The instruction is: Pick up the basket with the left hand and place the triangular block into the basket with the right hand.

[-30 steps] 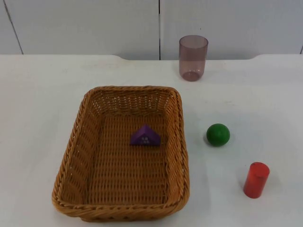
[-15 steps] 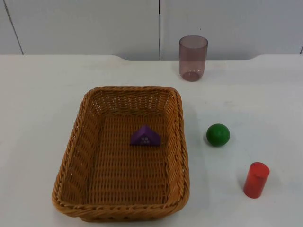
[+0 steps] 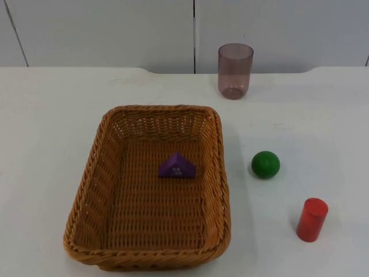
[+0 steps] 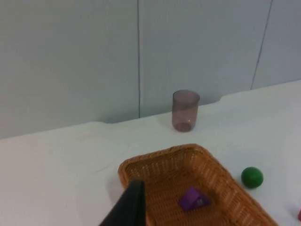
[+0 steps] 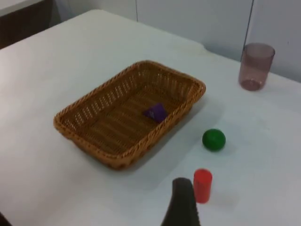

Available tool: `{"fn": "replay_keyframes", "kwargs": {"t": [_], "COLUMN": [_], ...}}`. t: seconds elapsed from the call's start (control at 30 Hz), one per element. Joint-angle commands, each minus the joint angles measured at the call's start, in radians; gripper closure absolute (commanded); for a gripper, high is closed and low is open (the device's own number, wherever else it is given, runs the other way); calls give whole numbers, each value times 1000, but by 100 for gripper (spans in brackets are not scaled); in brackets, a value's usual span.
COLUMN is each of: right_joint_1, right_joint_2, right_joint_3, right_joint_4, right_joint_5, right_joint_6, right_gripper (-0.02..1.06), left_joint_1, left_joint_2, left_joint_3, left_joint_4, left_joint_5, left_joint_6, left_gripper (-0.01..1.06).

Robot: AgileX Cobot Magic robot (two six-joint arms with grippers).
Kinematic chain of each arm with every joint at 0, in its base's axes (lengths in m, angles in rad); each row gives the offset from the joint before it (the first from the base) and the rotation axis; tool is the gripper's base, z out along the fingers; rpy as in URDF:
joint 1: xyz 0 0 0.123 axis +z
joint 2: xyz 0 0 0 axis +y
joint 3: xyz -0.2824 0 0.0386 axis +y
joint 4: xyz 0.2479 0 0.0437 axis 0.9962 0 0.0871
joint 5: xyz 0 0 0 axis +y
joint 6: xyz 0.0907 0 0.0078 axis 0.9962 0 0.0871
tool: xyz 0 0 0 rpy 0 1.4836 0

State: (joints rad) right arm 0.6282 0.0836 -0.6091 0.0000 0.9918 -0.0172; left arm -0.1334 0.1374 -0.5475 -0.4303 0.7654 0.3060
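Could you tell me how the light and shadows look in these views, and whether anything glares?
Top view: even, soft light; the basket throws a faint shadow to its right on the table, and the cup shows no glare. Left wrist view: the wall is evenly lit. Right wrist view: the red cylinder and green ball cast only faint shadows.

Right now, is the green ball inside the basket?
No, the green ball sits on the white table beside the basket; only the purple triangular block lies inside.
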Motion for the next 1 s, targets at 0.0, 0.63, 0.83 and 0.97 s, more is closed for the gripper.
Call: {"fn": "replay_keyframes", "kwargs": {"t": [0.0,0.63,0.83,0.97], "right_joint_1": [-4,-4,-4,-4], "right_joint_2": [-36,-84,-84,-84], "right_joint_3": [14,94,94,94], "right_joint_4": [0,6,6,6], "right_joint_5": [44,89,89,89], "right_joint_6": [10,10,7,8], "right_gripper": [44,44,44,44], "left_joint_1": [-6,-6,-6,-6], "left_joint_2": [-34,-137,-137,-137], "left_joint_3": [5,45,45,47], "left_joint_4": [62,466,539,535], "left_joint_5": [47,319,317,317], "left_joint_6": [-60,-386,-471,-468], "left_gripper": [0,0,0,0]}}
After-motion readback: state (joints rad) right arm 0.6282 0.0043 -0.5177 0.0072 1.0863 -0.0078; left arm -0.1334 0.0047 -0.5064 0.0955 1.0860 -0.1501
